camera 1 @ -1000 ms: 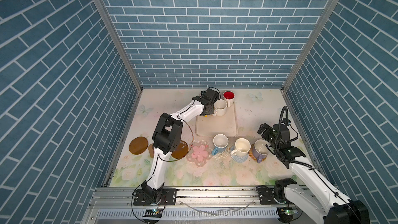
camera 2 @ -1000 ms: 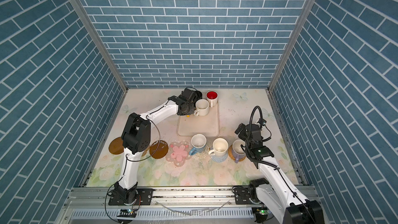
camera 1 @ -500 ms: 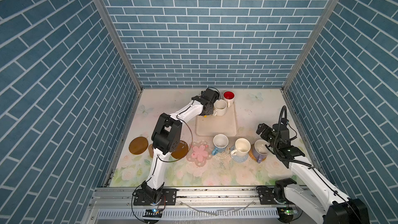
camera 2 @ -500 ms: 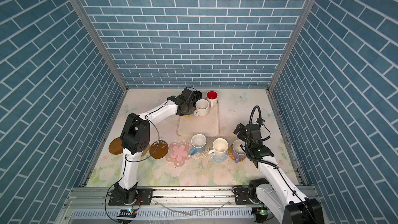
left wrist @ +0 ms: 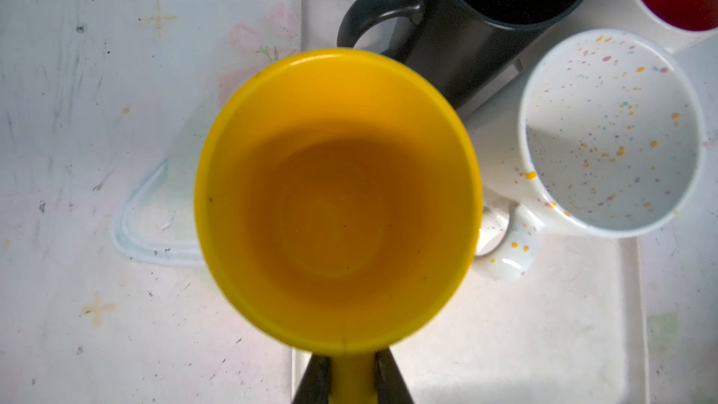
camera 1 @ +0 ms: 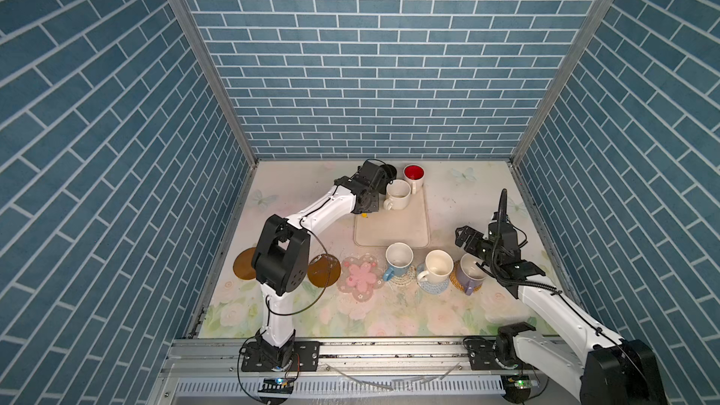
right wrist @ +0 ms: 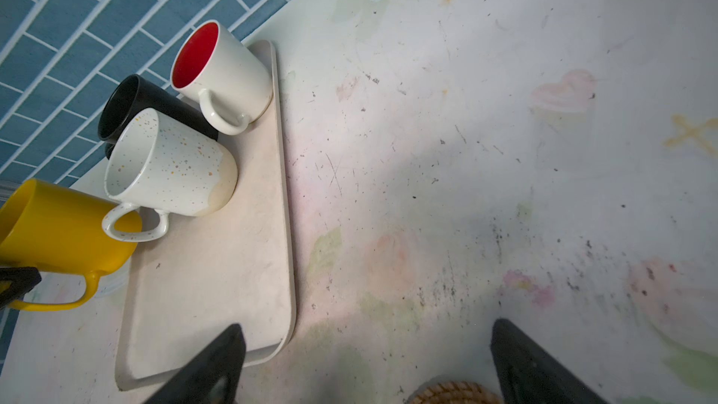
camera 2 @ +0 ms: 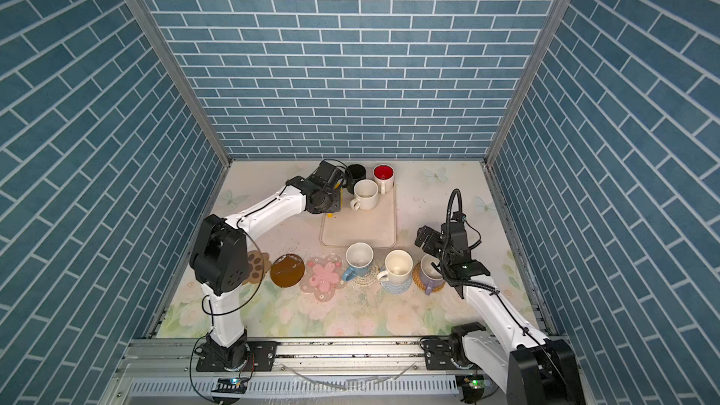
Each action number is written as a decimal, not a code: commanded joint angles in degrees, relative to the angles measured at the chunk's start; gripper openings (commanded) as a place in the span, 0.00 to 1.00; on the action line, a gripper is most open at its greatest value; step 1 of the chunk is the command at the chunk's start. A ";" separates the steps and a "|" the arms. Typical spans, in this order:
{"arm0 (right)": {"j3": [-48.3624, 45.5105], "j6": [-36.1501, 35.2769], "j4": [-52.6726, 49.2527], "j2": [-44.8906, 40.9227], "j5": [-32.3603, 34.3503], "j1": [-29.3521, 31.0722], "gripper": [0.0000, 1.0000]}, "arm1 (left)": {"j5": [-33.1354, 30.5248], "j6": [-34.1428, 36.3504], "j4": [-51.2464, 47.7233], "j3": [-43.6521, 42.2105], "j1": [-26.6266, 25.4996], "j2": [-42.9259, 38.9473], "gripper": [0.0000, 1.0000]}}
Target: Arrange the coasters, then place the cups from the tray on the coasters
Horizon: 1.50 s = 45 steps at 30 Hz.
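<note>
My left gripper [left wrist: 351,378] is shut on the handle of the yellow cup [left wrist: 338,204] at the left rim of the tray [camera 1: 391,227]. In both top views the wrist hides most of that cup. On the tray's far end stand a black cup [camera 2: 355,173], a red-inside cup [camera 1: 413,174] and a speckled cream cup [camera 1: 398,193]. In the front row, light blue [camera 1: 399,259], cream [camera 1: 436,264] and lavender [camera 1: 469,274] cups sit on woven coasters. My right gripper [camera 1: 465,237] hangs open and holds nothing, between the tray and the lavender cup.
Bare coasters lie left of the row: a pink flower [camera 1: 360,276], a brown disc [camera 1: 323,270], another brown disc [camera 1: 243,264] and a paw shape [camera 2: 255,264] partly behind the left arm's elbow. Blue brick walls close in three sides.
My right gripper has drifted slightly left toward the tray's near corner. The left gripper and the yellow cup have moved up and to the left.
</note>
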 commanded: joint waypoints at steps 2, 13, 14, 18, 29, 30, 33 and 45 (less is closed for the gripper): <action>2.97 -2.79 1.75 0.62 -3.05 -0.10 0.99 | 0.59 0.97 3.77 -4.10 0.33 -6.15 0.00; 7.65 -2.58 -0.12 4.52 -4.16 0.24 0.97 | 3.27 1.77 5.31 -17.17 -0.55 -17.64 0.00; 8.19 -2.58 -0.21 4.98 -4.33 0.33 0.97 | 3.47 1.73 5.69 -18.73 -0.57 -19.09 0.00; 10.37 -2.84 -0.65 6.48 -4.51 0.59 0.97 | 4.43 1.68 6.64 -23.77 -0.82 -23.93 0.00; 16.78 -5.45 -3.35 11.53 -3.22 2.44 0.97 | 15.02 8.99 8.47 -32.39 -1.96 -32.74 0.00; 17.02 -5.63 -3.41 11.92 -3.20 2.51 0.97 | 15.40 9.73 7.53 -32.30 -1.94 -33.23 0.00; 17.58 -6.08 -3.56 12.87 -3.50 2.70 0.96 | 15.32 13.02 4.66 -32.07 -2.05 -35.64 0.00; 18.02 -6.68 -2.54 14.36 -4.87 2.86 0.96 | 19.70 26.16 -0.10 -35.57 -1.95 -44.63 0.00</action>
